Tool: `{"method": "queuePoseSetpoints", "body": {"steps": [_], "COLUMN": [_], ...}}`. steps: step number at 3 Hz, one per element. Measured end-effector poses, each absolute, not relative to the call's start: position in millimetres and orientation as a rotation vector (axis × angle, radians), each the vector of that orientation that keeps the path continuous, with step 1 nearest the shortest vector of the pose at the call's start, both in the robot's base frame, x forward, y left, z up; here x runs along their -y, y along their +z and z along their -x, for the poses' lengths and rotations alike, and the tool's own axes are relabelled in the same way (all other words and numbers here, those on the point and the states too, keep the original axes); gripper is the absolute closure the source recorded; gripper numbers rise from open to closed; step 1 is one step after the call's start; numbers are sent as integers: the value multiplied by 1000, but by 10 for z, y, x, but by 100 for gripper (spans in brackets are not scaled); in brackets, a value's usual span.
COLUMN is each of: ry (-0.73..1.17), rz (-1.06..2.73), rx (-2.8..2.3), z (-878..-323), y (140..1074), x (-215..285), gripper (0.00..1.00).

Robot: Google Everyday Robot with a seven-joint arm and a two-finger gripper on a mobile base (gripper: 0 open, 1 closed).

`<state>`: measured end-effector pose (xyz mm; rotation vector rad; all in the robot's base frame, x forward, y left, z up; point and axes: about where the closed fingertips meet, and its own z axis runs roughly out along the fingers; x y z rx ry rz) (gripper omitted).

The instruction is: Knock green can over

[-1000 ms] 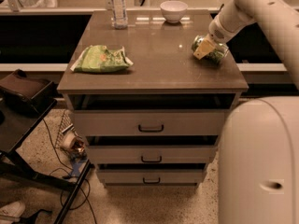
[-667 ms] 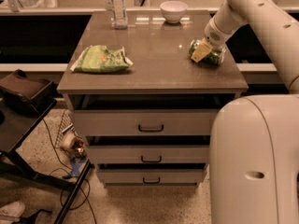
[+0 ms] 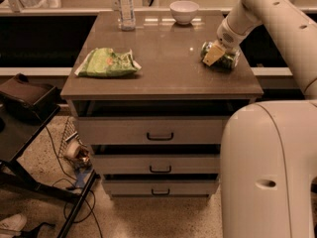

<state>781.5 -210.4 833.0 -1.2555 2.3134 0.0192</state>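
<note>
Spotting gripper (image 3: 216, 53) low over right side of cabinet top (image 3: 163, 78), overlapping the upper left part of green can (image 3: 227, 61) and appearing to touch it. Not managing to read how far open it is, or whether it is clamping anything: cannot tell.

Placing green can near right edge of top, about midway front to back, well apart from everything else. Appearing to lie on its side rather than upright, with long axis running roughly left-right and the silver end pointing left toward table centre. Lying just right of and below gripper tip, directly under the wrist. Working with only one arm, so not comparing reach.

Judging the knock as done or nearly done. If the can is only leaning, needing a short sideways push along the top rather than any grasp. Watching for rolling off the near right edge.

Counting: one green can, one gripper, one clear bottle (image 3: 126, 9) at back left, one white bowl (image 3: 184, 11) at back centre, one green snack bag (image 3: 107, 63) lying flat at left, three drawers (image 3: 159, 131) below.
</note>
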Motion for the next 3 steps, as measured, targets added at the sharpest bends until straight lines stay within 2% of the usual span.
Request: {"method": "queuePoseSetpoints", "body": {"steps": [1, 2, 3], "ry": [24, 24, 24], "rz": [1259, 1260, 1260], "rx": [-2317, -2317, -2317], "z": [-7821, -7822, -7822], "y": [8289, 8304, 8303], "x": [2088, 2087, 2086], "gripper": [31, 0, 0]}}
